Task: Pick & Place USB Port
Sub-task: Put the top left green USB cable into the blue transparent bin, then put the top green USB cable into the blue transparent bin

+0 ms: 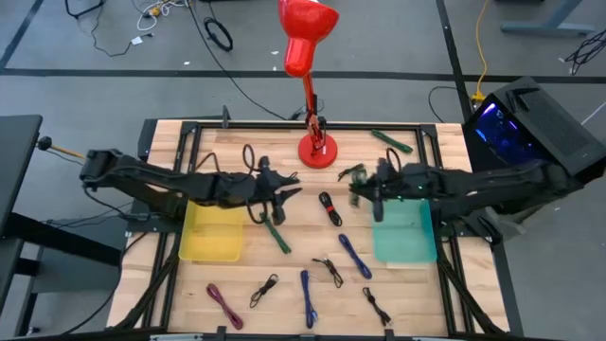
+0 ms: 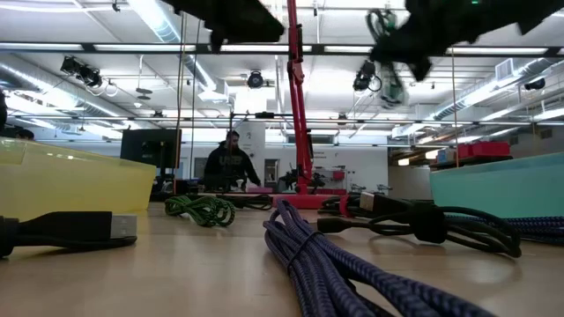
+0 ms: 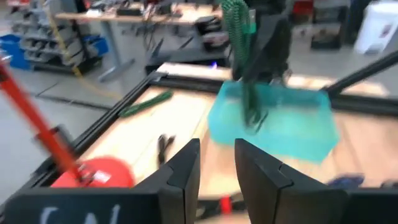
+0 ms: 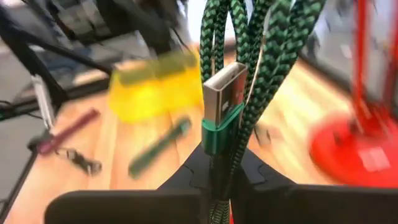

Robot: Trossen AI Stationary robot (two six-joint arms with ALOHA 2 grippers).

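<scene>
My right gripper (image 1: 360, 187) is shut on a bundled green braided USB cable (image 4: 239, 56), held up above the table between the red lamp base (image 1: 317, 152) and the teal bin (image 1: 404, 232). The cable's silver USB plug (image 4: 222, 93) points up and towards the wrist camera. In the left wrist view the same green cable (image 3: 238, 18) hangs in the air over the teal bin (image 3: 273, 121). My left gripper (image 1: 284, 196) is open and empty, raised beside the yellow bin (image 1: 213, 230). My right gripper pinches the green cable bundle (image 4: 217, 177) between its two fingers, several strands together, just behind the plug's green sleeve (image 4: 214, 134). The bundle is lifted clear of the table, and its loops stand out beyond the fingertips.
Loose cables lie on the wood: a green one (image 1: 277, 234), a black-and-red one (image 1: 329, 208), two blue ones (image 1: 355, 256) (image 1: 307, 298), a maroon one (image 1: 224, 305), several black ones (image 1: 328, 270) and another green one (image 1: 391, 141) at the far edge. A person (image 2: 231, 163) stands beyond the table.
</scene>
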